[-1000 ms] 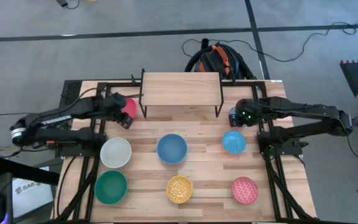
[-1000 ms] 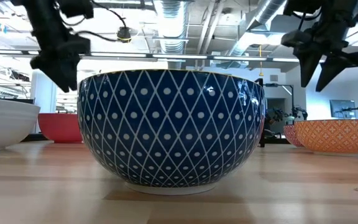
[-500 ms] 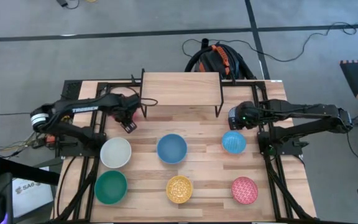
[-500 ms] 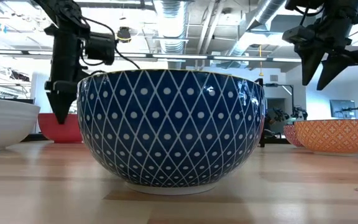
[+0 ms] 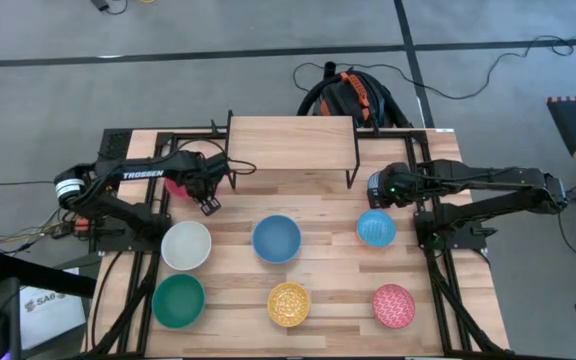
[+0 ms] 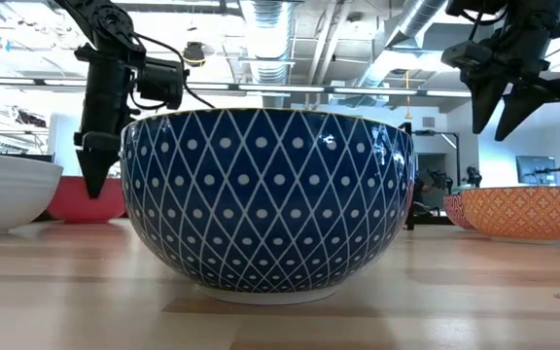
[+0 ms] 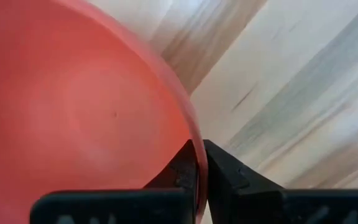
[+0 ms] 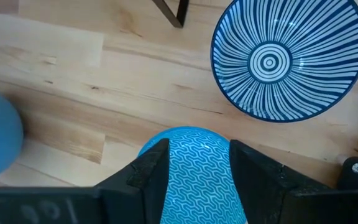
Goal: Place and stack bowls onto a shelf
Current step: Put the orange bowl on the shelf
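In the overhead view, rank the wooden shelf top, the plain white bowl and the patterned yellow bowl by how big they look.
1. Light wooden shelf top, clearly largest.
2. Plain white bowl.
3. Patterned yellow bowl, only slightly smaller than the white one; close enough to be unsure.

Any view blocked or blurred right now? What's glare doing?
Low view: the blue-and-white bowl sits close and fills the middle of the frame, hiding part of the table; bright ceiling lights silhouette both arms. Left wrist view: the orange-red bowl is soft, very near the lens. High view: evenly lit, soft shadows.
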### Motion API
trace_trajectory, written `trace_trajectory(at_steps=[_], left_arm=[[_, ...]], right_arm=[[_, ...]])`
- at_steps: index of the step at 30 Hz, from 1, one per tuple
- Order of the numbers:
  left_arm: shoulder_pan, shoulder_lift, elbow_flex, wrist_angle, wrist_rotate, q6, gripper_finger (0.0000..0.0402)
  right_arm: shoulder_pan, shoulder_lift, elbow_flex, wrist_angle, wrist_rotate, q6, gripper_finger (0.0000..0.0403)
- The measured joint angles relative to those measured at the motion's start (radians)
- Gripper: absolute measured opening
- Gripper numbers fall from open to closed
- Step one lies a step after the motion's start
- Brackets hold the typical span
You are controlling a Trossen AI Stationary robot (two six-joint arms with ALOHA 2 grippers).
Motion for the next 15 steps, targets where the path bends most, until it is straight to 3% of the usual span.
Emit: trace_trajectory(at_steps=[15], left_arm=[[-0.159,-0.204,0.135,-0.183,-0.064,-0.085,0.0000]], right_arm=[[-0.002,0.000,0.000,0.103,0.010,-0.001,0.0153]])
